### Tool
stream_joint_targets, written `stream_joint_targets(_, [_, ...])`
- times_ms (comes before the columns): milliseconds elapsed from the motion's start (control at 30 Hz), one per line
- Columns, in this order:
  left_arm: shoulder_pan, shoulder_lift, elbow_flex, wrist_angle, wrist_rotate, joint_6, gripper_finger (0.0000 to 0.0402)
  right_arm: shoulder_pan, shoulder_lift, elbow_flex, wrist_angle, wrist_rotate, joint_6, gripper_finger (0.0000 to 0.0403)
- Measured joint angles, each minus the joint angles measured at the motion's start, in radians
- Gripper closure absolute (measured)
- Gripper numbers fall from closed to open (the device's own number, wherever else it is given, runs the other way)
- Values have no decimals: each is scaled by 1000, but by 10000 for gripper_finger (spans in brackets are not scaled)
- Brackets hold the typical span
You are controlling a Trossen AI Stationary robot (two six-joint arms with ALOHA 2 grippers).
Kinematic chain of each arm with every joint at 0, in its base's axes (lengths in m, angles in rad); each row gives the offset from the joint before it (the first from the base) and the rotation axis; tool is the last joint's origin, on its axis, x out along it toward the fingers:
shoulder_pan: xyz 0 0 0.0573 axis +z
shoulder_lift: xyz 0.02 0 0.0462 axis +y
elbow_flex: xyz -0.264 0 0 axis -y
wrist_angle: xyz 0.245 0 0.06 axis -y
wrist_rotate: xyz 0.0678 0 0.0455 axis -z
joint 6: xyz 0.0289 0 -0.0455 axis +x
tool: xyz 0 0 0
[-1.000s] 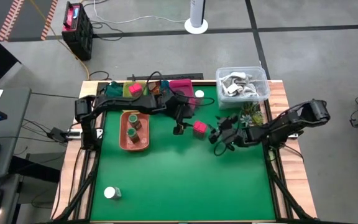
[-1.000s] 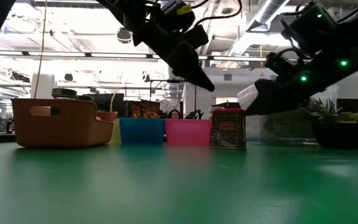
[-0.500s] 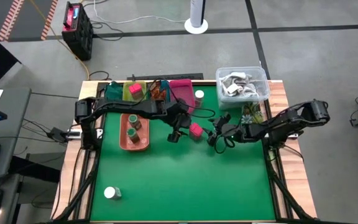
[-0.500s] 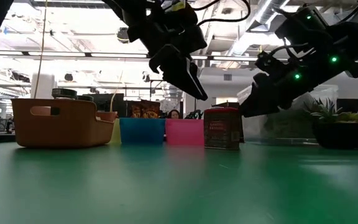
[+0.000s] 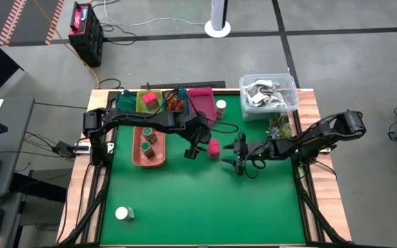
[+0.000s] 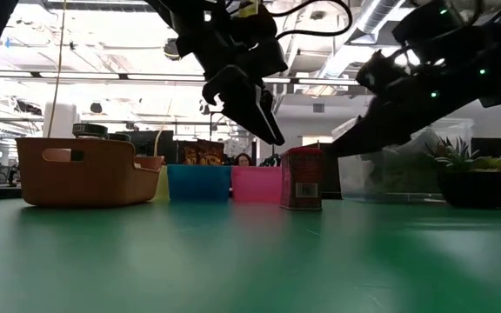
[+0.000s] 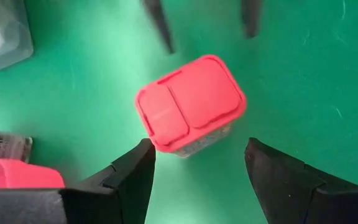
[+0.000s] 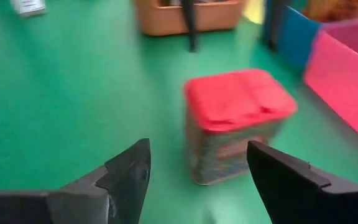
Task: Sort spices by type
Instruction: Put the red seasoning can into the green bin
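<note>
A pink cube box point(image 5: 214, 147) with a red lid stands upright on the green mat near the table's middle. My left gripper point(image 5: 192, 149) hovers just left of it, open; in the left wrist view the box point(image 7: 191, 102) lies ahead of the gripper point(image 7: 197, 168), untouched. My right gripper point(image 5: 240, 157) hangs just right of the box, open, with the box point(image 8: 238, 121) ahead of it point(image 8: 197, 180). Dark green jars point(image 5: 147, 140) sit in an orange tray point(image 5: 158, 160). Another pink box point(image 5: 149, 100) and brown-orange packets point(image 5: 175, 102) lie in the far trays. White-lidded jars stand at the near left point(image 5: 123, 214) and the far side point(image 5: 220, 105).
Teal, yellow and pink trays point(image 5: 200, 96) line the far edge, and a clear tub point(image 5: 268, 93) of white-grey items fills the far right corner. A small plant point(image 5: 278, 126) stands by the right edge. Bare mat point(image 5: 205, 207) stretches across the near half.
The pink box has slid a short way toward the table's left and turned about on the mat. My left gripper has drawn back toward the left and near edge. My right gripper has followed the box leftward and slightly nearer.
</note>
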Motion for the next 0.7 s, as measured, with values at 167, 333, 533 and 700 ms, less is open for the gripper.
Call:
stream_joint_targets(167, [-1,0,0,-3,-10,-45,166,11,0,0,-19,112,53,111])
stream_joint_targets(333, [-1,0,0,-25,-34,-127,166,-6,17,1,-87,234,192,111])
stream_joint_targets(533, [-18,0,0,-45,-122,-266,166,-6,188,90,-70,258,198,111])
stream_joint_targets(700, [-57,-16,0,-136,-198,-325,167,4,349,216,-71,259,154,111])
